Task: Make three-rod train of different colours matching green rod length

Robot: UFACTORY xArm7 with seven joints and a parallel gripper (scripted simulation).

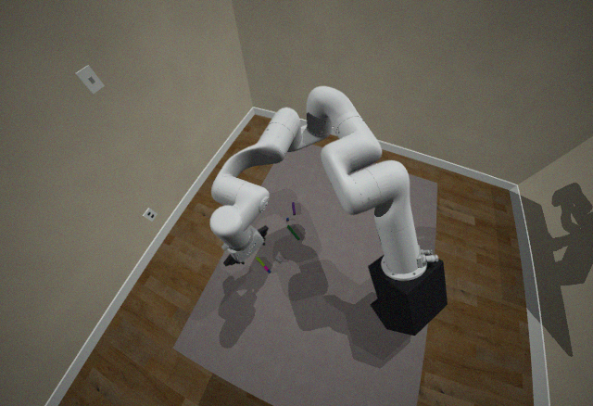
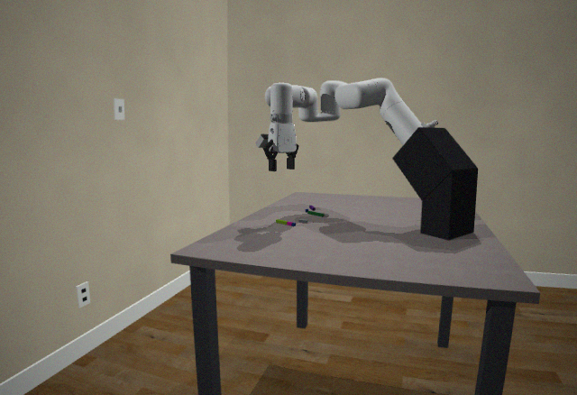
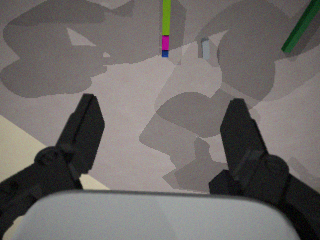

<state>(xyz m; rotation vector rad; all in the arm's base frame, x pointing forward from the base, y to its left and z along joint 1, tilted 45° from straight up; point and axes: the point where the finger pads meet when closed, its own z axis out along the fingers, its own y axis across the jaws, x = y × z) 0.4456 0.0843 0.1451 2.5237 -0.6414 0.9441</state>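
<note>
A lime rod (image 3: 166,17), a magenta rod (image 3: 165,42) and a small blue rod (image 3: 165,53) lie flat, end to end in one straight line on the grey table. They also show in the exterior view, the lime rod (image 2: 281,221) beside the magenta one (image 2: 289,224). The green rod (image 3: 300,27) lies apart to the right and also shows in the top view (image 1: 293,232). A short grey rod (image 3: 205,48) lies beside the line's blue end, with a gap. My gripper (image 3: 162,111) (image 2: 280,163) is open and empty, high above the table, off to the side of the line.
A purple rod (image 1: 293,208) lies beyond the green rod, with a tiny blue piece (image 1: 287,219) between them. The table's edge (image 3: 30,145) is close below my left finger. The arm's black base (image 2: 443,180) stands at the table's right side.
</note>
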